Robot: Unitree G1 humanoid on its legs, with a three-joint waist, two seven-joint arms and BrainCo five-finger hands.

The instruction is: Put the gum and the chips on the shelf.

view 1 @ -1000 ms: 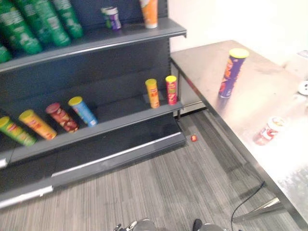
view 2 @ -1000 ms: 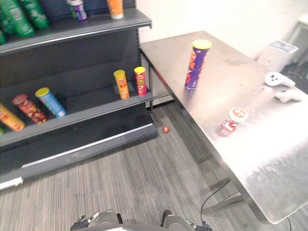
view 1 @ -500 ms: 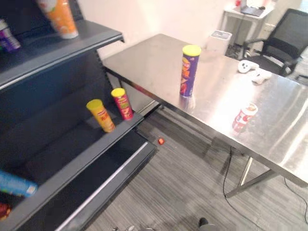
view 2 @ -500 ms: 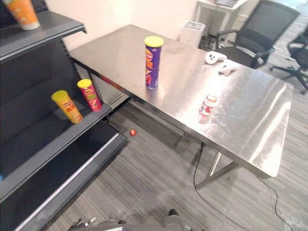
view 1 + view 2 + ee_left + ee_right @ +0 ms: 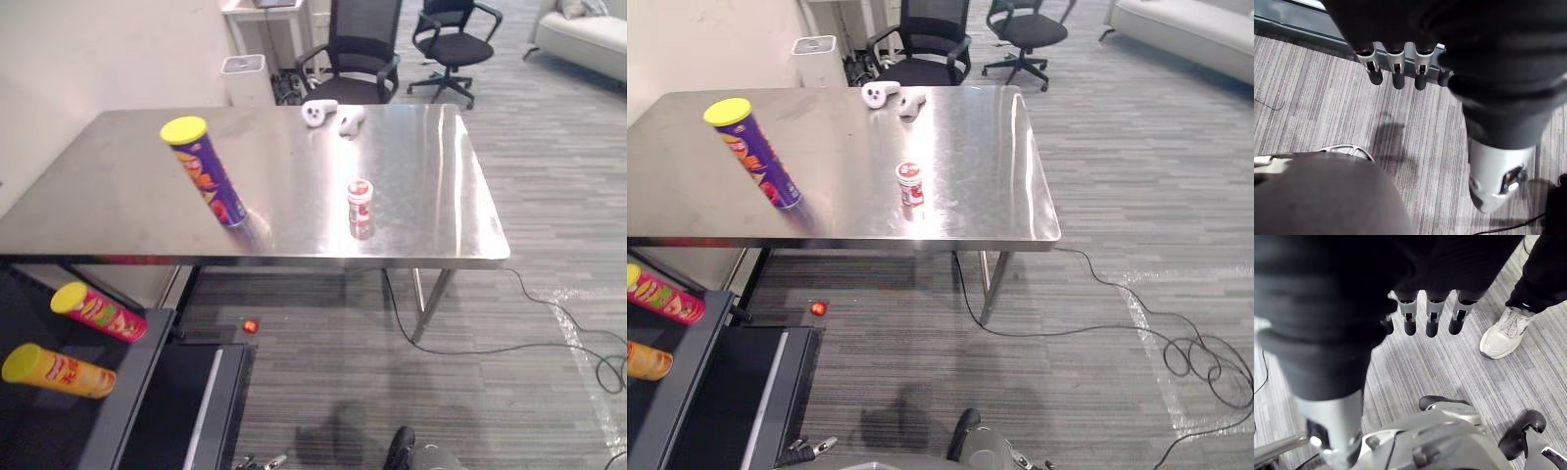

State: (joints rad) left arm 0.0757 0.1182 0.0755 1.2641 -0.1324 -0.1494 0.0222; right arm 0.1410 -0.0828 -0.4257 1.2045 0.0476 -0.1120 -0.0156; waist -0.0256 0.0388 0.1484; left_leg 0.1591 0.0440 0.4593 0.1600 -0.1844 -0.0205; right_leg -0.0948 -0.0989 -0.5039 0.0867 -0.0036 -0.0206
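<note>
- Steel table: purple chips can stands at its 9 o'clock side, gum tub at the can's 3 o'clock.
- Left hand and right hand hang over carpet, fingers relaxed, holding nothing.

- Steel table before me, with white controllers near its far edge.
- Black office chairs beyond it, and a white bin beside them.
- Small red thing on the carpet.
- A person's white shoe.
</note>
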